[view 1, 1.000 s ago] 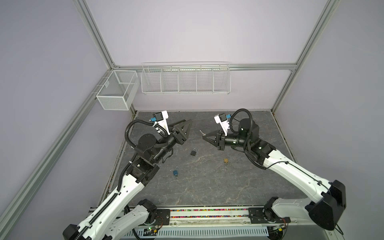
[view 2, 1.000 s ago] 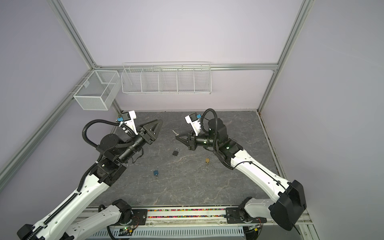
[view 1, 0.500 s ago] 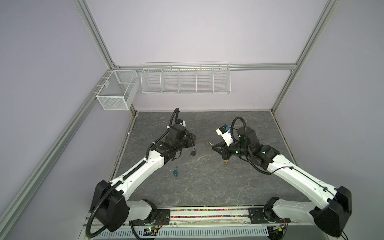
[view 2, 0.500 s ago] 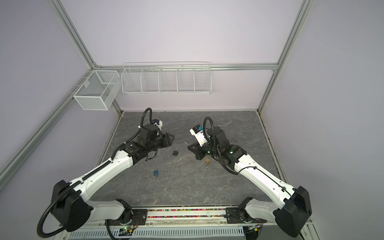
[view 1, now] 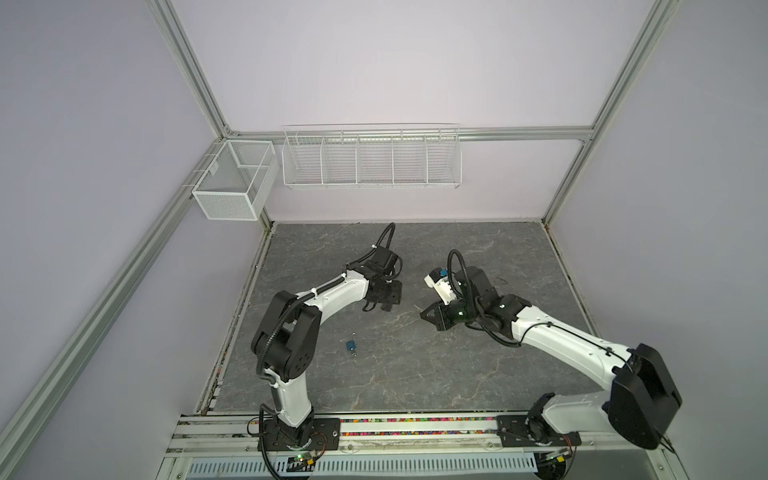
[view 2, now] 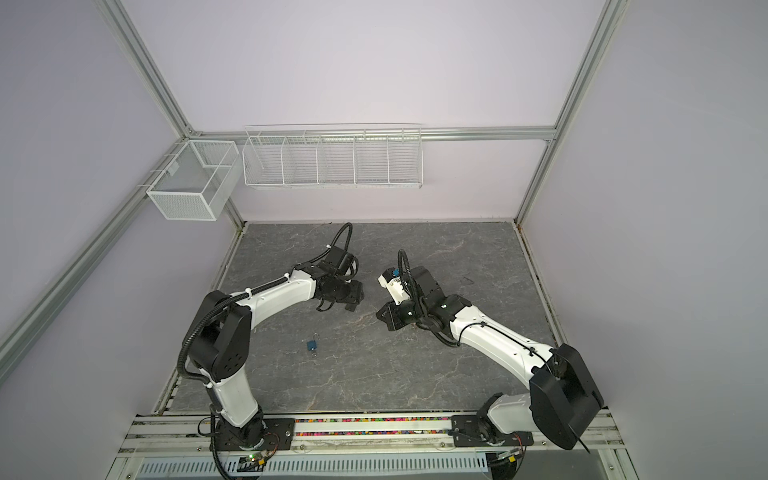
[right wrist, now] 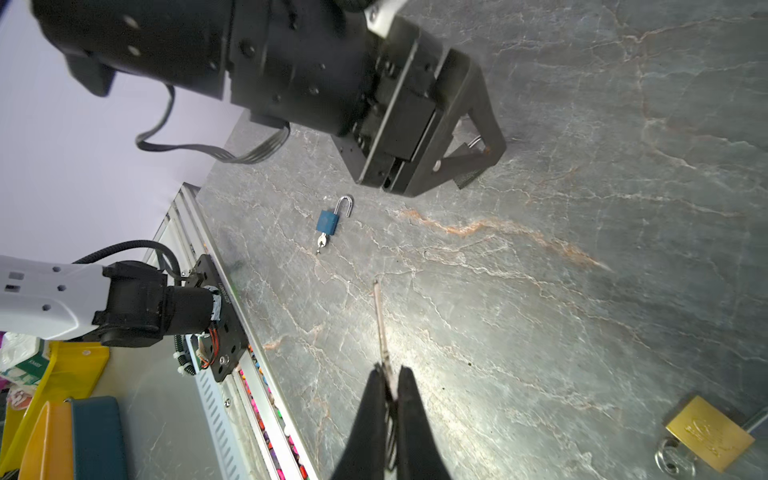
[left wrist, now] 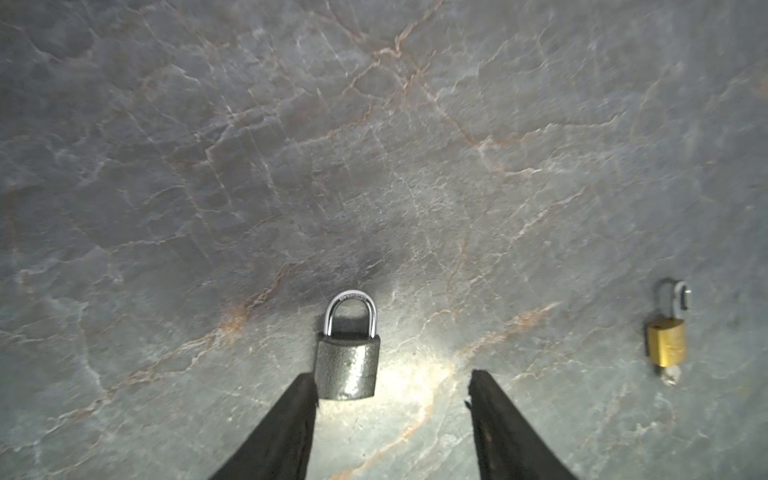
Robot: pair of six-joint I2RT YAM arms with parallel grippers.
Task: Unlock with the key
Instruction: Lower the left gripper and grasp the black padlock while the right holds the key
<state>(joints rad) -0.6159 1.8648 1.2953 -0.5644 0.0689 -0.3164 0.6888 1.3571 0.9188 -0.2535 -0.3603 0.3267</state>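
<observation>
Left gripper (view 1: 384,297), left of centre in both top views, is hovering low with its jaws standing apart, while the right gripper (view 1: 432,316), just right of centre, is pinching a key (right wrist: 380,320) by its head, the blade jutting out beyond the closed fingertips (right wrist: 409,399) toward the left gripper. Grey marble-patterned table (view 1: 415,374) is filling the lower half of the frame. A white wire rack (view 1: 371,156) and a mesh basket (view 1: 232,183) are hanging from the frame rails, upper centre and upper left. Seen from the left wrist, a grey padlock (left wrist: 348,365), shackle closed, is lying flat between the open fingers (left wrist: 291,424), hard beside one and clear of the other. A brass padlock (left wrist: 666,345), shackle swung open, is lying well off to one side of it. A blue padlock (view 1: 351,345), shackle open and a second key (right wrist: 321,243) in its base, is sitting lower left of centre in both top views, apart from both arms.
</observation>
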